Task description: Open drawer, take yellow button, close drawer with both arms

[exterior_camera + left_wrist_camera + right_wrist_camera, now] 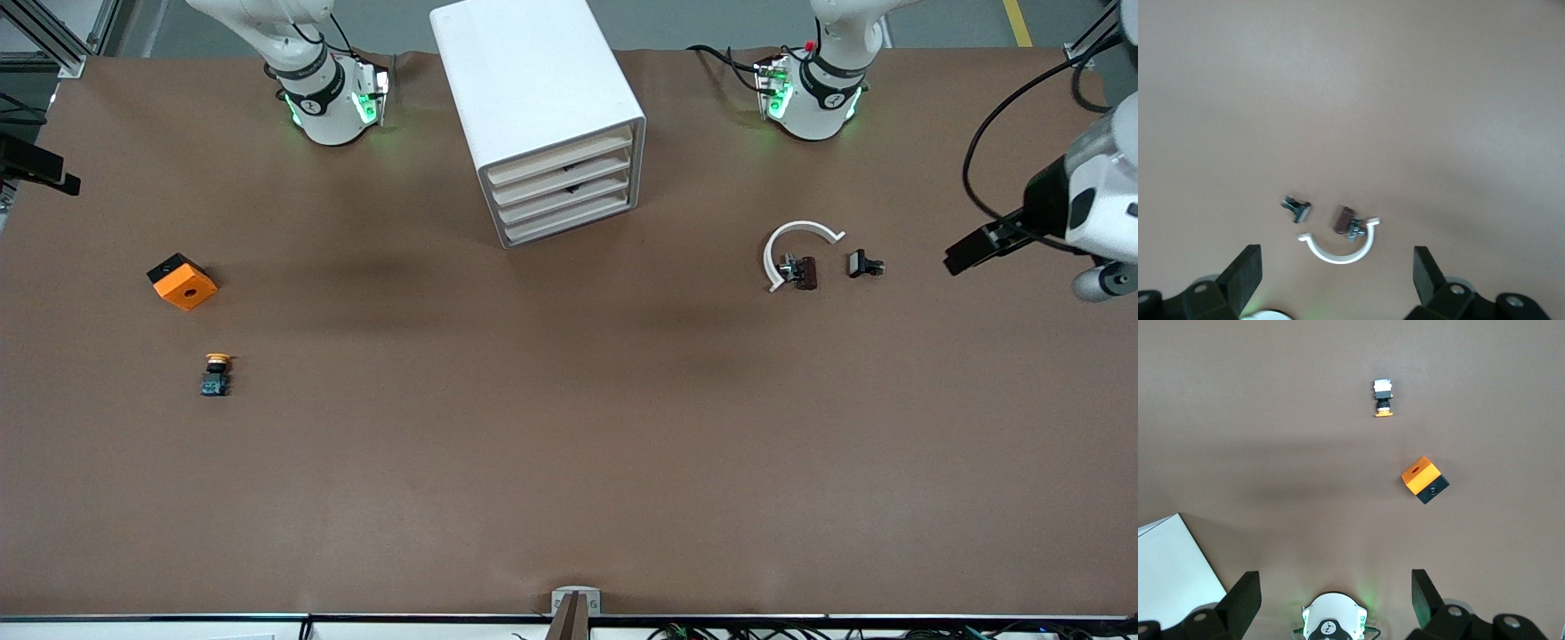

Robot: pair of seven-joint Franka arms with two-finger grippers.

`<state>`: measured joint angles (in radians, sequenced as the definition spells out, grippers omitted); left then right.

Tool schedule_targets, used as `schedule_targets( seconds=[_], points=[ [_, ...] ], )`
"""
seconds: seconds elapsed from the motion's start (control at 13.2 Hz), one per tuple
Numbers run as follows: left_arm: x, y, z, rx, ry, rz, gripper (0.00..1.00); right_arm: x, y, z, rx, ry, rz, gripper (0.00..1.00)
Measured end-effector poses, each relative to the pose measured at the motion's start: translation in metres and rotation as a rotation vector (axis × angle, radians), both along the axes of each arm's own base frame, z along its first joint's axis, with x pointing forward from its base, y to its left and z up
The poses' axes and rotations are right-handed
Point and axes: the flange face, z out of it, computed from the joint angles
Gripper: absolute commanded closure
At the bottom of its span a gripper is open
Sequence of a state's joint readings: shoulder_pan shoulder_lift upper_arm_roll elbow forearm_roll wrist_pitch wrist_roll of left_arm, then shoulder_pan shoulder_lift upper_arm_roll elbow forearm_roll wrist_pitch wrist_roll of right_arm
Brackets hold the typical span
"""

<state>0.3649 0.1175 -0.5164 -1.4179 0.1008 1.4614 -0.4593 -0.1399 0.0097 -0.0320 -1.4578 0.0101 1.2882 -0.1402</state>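
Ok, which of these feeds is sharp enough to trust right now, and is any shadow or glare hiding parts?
Front view: sharp, evenly lit; soft dark shadow bands cross the brown table without hiding anything.
Left wrist view: soft and hazy; the white curved clamp piece and the small dark parts beside it are blurred.
Right wrist view: crisp; the tiny orange-capped push-button and the orange square block read clearly, with a faint shadow band on the tabletop.
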Motion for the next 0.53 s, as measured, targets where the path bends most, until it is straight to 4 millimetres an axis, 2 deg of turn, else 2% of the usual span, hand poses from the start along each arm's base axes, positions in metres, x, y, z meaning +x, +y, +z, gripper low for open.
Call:
schedule_targets(
  seconds=[0.3, 0.53],
  points=[
    [-0.009, 0.016, 0.010, 0.005, 0.014, -0.178, 0.00, 0.000, 0.001, 0.009, 0.000, -0.017, 0.001, 0.00],
    [-0.024, 0.040, 0.014, 0.013, 0.027, -0.269, 0.00, -0.008, 0.012, 0.005, 0.010, 0.058, -0.004, 0.00]
  ],
)
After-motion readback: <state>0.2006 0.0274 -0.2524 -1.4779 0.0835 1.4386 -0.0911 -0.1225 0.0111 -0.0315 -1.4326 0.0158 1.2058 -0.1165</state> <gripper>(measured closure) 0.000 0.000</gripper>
